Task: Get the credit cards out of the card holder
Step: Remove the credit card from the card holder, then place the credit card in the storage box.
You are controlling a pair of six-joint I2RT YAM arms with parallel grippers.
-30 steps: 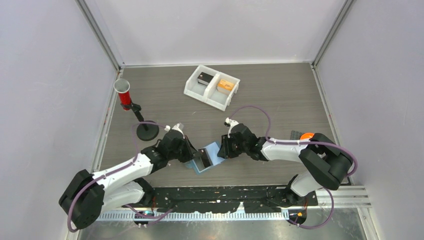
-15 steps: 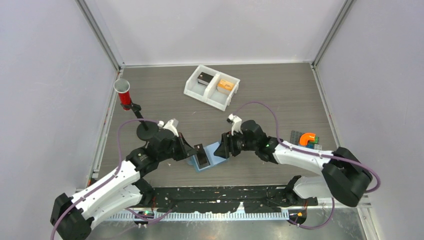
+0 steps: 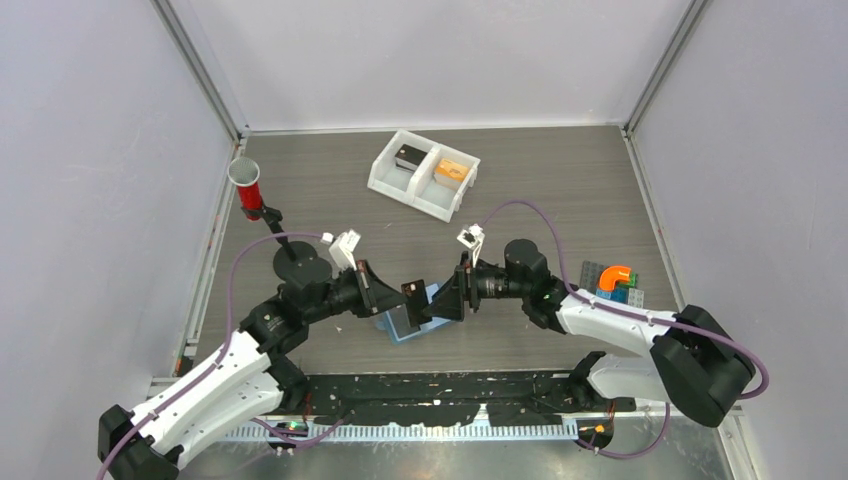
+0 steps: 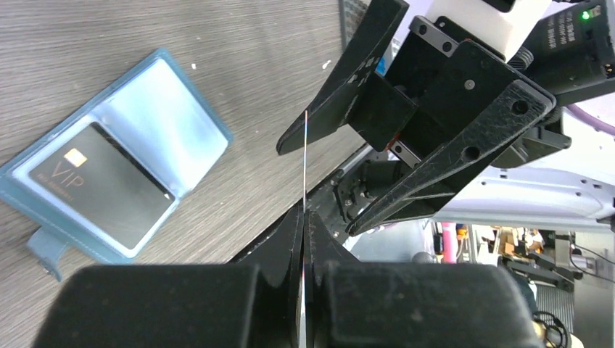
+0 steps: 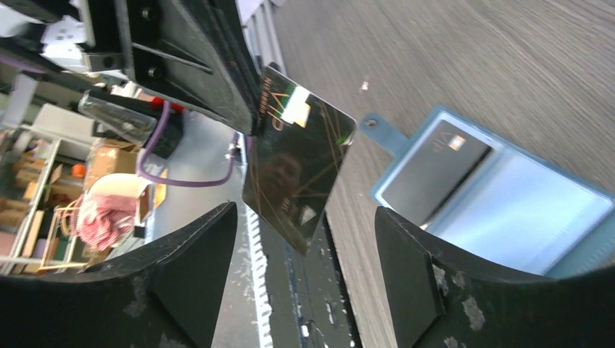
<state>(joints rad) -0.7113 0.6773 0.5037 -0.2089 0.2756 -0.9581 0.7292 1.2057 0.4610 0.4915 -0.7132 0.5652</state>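
The light-blue card holder [image 3: 432, 296] lies open on the table between the two arms. One dark credit card [image 4: 101, 192] sits in its left sleeve. My left gripper [image 4: 304, 214] is shut on another credit card [image 5: 297, 159], held upright above the table and edge-on in the left wrist view. My right gripper [image 5: 304, 217] stands open facing that card. Its fingers [image 4: 450, 159] spread to either side of the card's free end without touching it.
A white two-compartment tray [image 3: 372, 178] with small items stands at the back. A red cup [image 3: 246, 186] on a black stand [image 3: 296, 262] is at the left. Toy bricks with an orange piece [image 3: 615, 282] lie at the right, near the right arm.
The right jaws have spread wide open. The left gripper has lifted its card up off the holder, and both wrists have risen and tilted toward each other.
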